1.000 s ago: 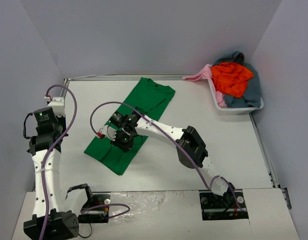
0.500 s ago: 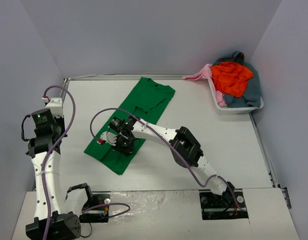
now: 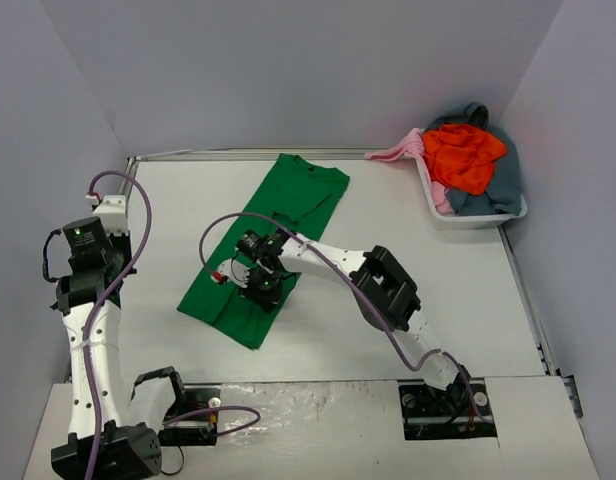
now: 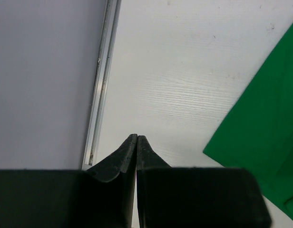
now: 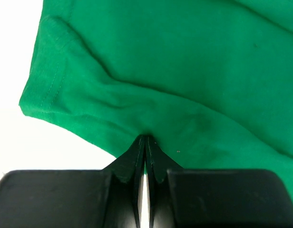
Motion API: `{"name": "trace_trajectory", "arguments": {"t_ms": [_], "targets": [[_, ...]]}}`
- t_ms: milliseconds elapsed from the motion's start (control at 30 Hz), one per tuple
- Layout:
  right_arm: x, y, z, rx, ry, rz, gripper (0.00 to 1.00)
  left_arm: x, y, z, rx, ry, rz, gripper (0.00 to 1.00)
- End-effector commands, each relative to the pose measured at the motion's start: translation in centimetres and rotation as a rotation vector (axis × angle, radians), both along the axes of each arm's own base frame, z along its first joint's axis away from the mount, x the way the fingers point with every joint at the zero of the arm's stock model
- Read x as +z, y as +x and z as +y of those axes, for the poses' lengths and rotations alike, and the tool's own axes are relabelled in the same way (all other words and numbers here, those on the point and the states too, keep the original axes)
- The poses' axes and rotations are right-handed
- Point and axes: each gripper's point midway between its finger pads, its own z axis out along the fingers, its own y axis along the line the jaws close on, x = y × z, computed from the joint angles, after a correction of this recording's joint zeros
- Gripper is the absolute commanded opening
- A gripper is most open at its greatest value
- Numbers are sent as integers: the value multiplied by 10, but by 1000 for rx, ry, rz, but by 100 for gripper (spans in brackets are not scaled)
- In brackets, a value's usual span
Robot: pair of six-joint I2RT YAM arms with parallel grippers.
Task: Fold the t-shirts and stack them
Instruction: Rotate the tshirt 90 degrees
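Note:
A bright green t-shirt (image 3: pixel 288 215) lies folded lengthwise as a long strip on the white table, running from far centre to near left. My right gripper (image 3: pixel 260 290) is down on its near half, shut on the cloth's edge; in the right wrist view the green t-shirt (image 5: pixel 184 71) puckers into my closed gripper (image 5: pixel 145 137). My left gripper (image 4: pixel 137 137) is shut and empty, held above the table's left side; the green shirt's edge (image 4: pixel 265 133) shows at its right. Orange-red (image 3: pixel 463 155), pale pink (image 3: pixel 398 150) and grey-blue (image 3: pixel 498 185) t-shirts lie heaped at the back right.
The heaped shirts sit in a white plastic tub (image 3: pixel 466 218) at the table's back right corner. A metal rail (image 4: pixel 101 80) runs along the table's left edge by the grey wall. Grey walls enclose the table on three sides.
My right gripper has dragged the near end of the green shirt to the right and slightly nearer. The left arm has barely moved.

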Motion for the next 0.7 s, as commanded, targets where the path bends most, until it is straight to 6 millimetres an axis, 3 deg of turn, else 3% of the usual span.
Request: {"name": "trace_trajectory", "arguments": {"t_ms": [0,400,667], "targets": [[-33,0,-67,-46,-214,48,0,9,4,-2,-7,-18,-26,2],[-32,15,-118,-143,-256,49,0,5,11,-11,-63,-53,-13,2],[-31,30,-138,-195,-279,31,0,4,14,-17,-96,-73,-4,2]]}}
